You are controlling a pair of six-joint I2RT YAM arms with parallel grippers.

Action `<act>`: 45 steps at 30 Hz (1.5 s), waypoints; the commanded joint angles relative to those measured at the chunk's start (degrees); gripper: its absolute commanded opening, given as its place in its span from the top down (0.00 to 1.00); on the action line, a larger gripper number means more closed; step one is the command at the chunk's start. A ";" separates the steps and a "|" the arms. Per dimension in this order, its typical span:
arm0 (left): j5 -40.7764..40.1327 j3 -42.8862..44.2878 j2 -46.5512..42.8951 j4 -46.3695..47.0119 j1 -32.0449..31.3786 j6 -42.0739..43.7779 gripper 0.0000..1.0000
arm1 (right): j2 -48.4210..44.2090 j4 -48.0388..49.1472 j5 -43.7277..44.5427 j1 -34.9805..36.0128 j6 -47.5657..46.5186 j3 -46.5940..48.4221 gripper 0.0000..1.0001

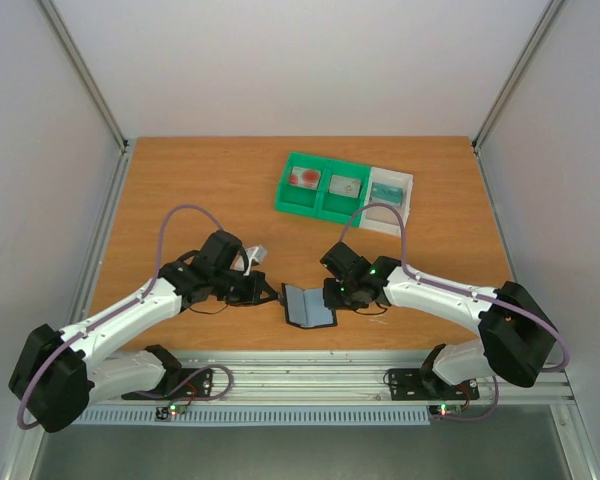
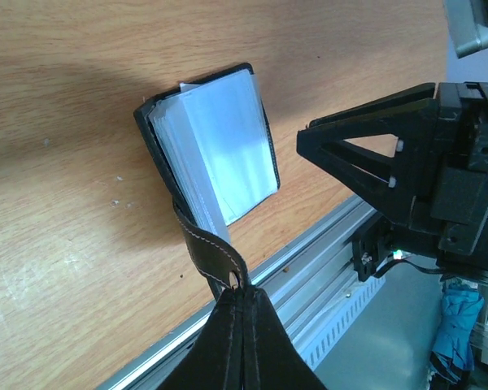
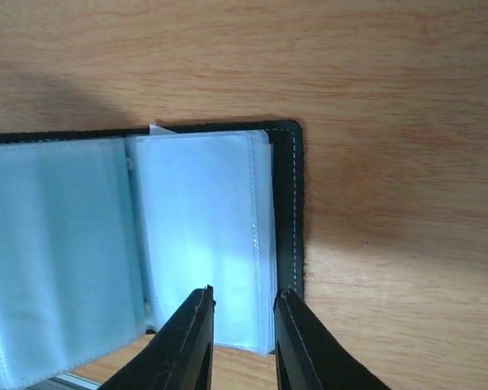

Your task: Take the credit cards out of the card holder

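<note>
The card holder (image 1: 310, 306) lies open on the table near the front edge, black with pale blue clear pockets (image 3: 199, 227). My left gripper (image 2: 242, 294) is shut on the holder's black stitched strap (image 2: 207, 248), at the holder's left side (image 1: 276, 294). My right gripper (image 3: 244, 294) hovers over the right pocket's outer edge, its jaws a narrow gap apart with nothing pinched between them. One whitish card with red marks (image 1: 306, 178) and a greyish card (image 1: 344, 185) lie in the green tray, a teal card (image 1: 385, 192) in the white tray. I cannot tell whether the pockets hold any cards.
The green compartment tray (image 1: 325, 205) and the white tray (image 1: 405, 205) stand side by side at the back, right of centre. A metal rail (image 1: 310, 372) runs along the table's front edge, just in front of the holder. The right gripper's black body (image 2: 407, 162) fills the right of the left wrist view.
</note>
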 commanded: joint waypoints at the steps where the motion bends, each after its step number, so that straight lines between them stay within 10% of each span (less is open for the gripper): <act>1: -3.36 -0.17 -0.62 -1.12 0.04 1.32 1.00 | -0.07 2.90 0.11 0.33 0.72 -0.45 0.76; 21: -11.05 -4.26 0.80 -1.54 0.04 0.31 0.71 | 8.43 11.25 -3.35 0.22 0.57 -1.73 0.72; 45: -11.13 -7.70 14.91 13.00 0.04 1.78 0.82 | 8.39 26.34 -15.24 0.14 2.87 -4.07 0.67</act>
